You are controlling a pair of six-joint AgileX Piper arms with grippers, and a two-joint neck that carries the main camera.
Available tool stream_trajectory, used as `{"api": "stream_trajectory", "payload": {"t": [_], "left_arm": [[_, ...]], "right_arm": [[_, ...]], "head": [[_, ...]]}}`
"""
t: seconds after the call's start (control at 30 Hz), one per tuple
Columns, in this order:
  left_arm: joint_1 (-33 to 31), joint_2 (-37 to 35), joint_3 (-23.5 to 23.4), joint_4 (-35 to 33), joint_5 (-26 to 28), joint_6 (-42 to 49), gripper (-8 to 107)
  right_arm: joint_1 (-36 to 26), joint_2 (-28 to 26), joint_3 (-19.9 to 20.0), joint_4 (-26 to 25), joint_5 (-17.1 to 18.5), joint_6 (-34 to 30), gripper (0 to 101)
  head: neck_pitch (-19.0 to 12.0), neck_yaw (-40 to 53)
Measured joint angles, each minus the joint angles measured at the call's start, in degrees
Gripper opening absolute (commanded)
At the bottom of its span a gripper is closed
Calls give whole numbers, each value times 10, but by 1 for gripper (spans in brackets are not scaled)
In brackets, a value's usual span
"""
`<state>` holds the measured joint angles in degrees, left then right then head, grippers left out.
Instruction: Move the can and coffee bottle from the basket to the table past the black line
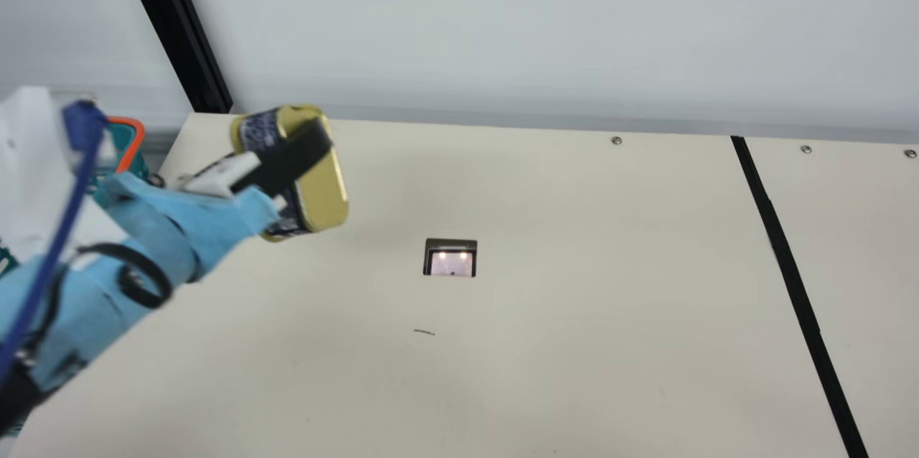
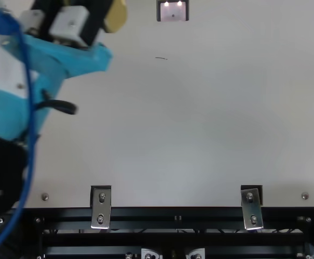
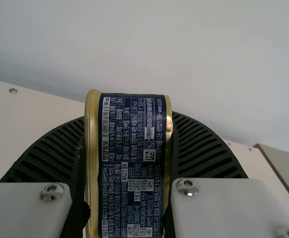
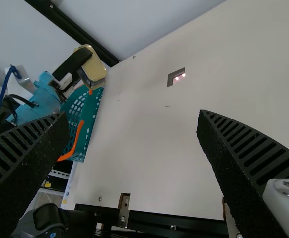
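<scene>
While the left gripper [image 3: 128, 153] is clamping the seemingly tilted can [image 1: 324, 189], right gripper [image 4: 133, 116] gaping, safe release is requiring levelling.

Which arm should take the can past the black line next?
Probably the left: its gripper has the can clamped between its fingers, while the right gripper is open and empty. The black line lies toward the right side, so reach might be tight.

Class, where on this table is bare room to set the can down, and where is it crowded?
The table is bare between the inset panel and the black line, and again past that line. The left side is crowded: the left jaws, closed on the can, hang near the teal basket.
</scene>
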<state>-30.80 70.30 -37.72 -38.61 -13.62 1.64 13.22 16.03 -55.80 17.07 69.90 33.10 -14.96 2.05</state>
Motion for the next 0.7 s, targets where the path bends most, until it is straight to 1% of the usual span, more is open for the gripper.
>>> {"api": "stream_trajectory", "payload": {"t": [0.17,0.33,0.53,0.7], "left_arm": [[-35,58,6,57,-68,-45,10],[-42,123,2,119,-134,-96,10],[-40,207,-21,192,-194,-152,10],[-33,276,-51,245,-224,-189,10]], "right_arm": [[0,0,0,0,0,0,101],[0,0,0,0,0,0,101],[0,0,0,0,0,0,101],[0,0,0,0,0,0,101]], "head": [[0,0],[0,3],[0,0],[0,0]]}}
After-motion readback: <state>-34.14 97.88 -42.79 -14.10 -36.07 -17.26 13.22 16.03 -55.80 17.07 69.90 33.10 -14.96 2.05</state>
